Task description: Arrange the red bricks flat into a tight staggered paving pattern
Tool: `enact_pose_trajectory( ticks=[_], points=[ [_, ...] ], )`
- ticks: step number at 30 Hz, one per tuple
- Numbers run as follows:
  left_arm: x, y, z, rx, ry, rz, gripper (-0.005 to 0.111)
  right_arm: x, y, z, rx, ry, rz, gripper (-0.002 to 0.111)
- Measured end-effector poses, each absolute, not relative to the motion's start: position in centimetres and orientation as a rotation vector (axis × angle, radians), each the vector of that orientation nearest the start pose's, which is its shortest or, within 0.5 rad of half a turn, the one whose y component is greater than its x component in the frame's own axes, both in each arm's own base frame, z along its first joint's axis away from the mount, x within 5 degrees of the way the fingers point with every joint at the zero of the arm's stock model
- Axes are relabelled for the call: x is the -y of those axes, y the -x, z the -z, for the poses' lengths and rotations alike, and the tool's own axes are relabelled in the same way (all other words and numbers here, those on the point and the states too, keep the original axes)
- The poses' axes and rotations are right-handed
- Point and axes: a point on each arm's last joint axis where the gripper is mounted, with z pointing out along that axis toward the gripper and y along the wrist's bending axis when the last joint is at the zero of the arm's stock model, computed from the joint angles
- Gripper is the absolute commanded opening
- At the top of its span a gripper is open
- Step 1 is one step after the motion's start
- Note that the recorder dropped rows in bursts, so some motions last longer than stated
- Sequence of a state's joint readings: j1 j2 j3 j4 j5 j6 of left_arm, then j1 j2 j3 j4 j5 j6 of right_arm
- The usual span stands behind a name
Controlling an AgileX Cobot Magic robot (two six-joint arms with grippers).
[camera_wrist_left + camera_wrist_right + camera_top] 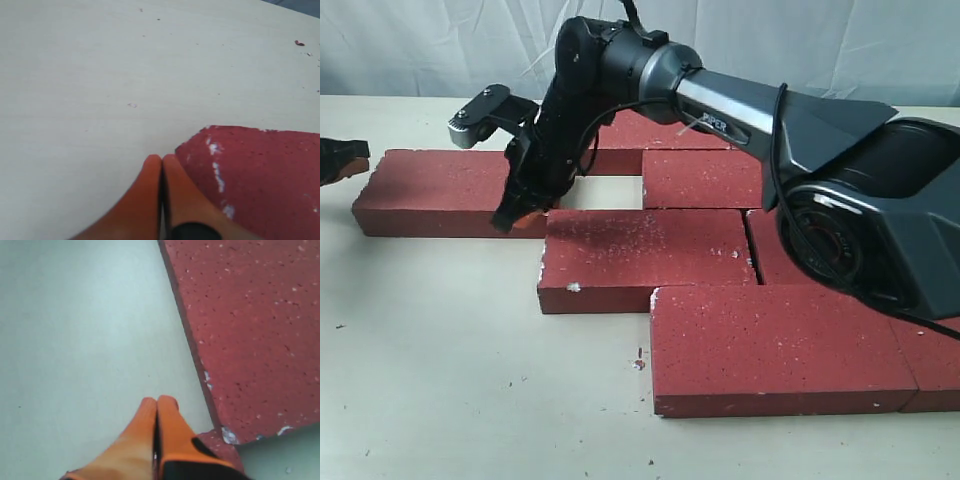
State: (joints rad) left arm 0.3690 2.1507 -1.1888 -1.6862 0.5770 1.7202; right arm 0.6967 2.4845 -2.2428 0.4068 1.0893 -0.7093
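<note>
Because both of my grippers are pinched fully shut with nothing between the pads, I take this as nudging work rather than lifting — a closed tip makes a firm poker for sliding a heavy slab. My right gripper reaches across the middle and comes down at the near right corner of the end brick, just where that brick meets the middle brick. From my wrist the orange fingertips sit over that chipped corner, though I cannot tell whether they press on it. My left gripper waits just beside the other end of the same brick, low over the table, its tips next to the scuffed corner. So the end brick lies between my two tips, which suits steering it lengthwise.

The reason seems plain. The red bricks lie flat, and most sit edge to edge in offset rows, but a patch of bare table shows between the end brick and the back-row brick. I judge that opening is what is left to close — the end brick would slide toward it. The front brick nearest the camera looks seated against its neighbours already.
</note>
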Motion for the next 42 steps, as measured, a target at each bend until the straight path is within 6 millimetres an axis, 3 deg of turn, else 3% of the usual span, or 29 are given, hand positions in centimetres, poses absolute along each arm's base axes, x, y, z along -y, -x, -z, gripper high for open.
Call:
enact_pose_trajectory(
  ticks=[7, 13, 21, 28, 32, 38, 42],
  points=[
    [-11.2, -40.5, -10.5, -2.261, 0.164, 0.478, 0.000, -37.0, -39.4, -15.1, -2.160, 1.610, -0.477, -0.001],
    [-10.5, -40.5, -10.9, -2.223, 0.127, 0.585, 0.000, -36.9, -39.8, -15.0, -2.138, 1.605, -0.438, -0.001],
    [-10.4, -40.5, -10.9, -2.217, 0.123, 0.598, 0.000, -36.7, -39.4, -15.0, -2.167, 1.640, -0.444, -0.001],
    [-10.4, -40.5, -11.0, -2.213, 0.129, 0.601, 0.000, -35.7, -39.1, -19.6, -2.149, 1.610, -0.356, -0.001],
    [-9.9, -40.6, -11.0, -2.214, 0.107, 0.600, 0.000, -33.8, -40.1, -22.0, -2.202, 1.493, -0.249, -0.001],
    [-8.8, -40.9, -11.0, -2.215, 0.048, 0.604, 0.000, -30.9, -41.6, -22.1, -2.315, 1.435, -0.193, -0.001],
    [-8.7, -41.0, -11.0, -2.212, 0.050, 0.605, 0.000, -30.1, -42.0, -22.0, -2.342, 1.416, -0.193, -0.001]
  ],
)
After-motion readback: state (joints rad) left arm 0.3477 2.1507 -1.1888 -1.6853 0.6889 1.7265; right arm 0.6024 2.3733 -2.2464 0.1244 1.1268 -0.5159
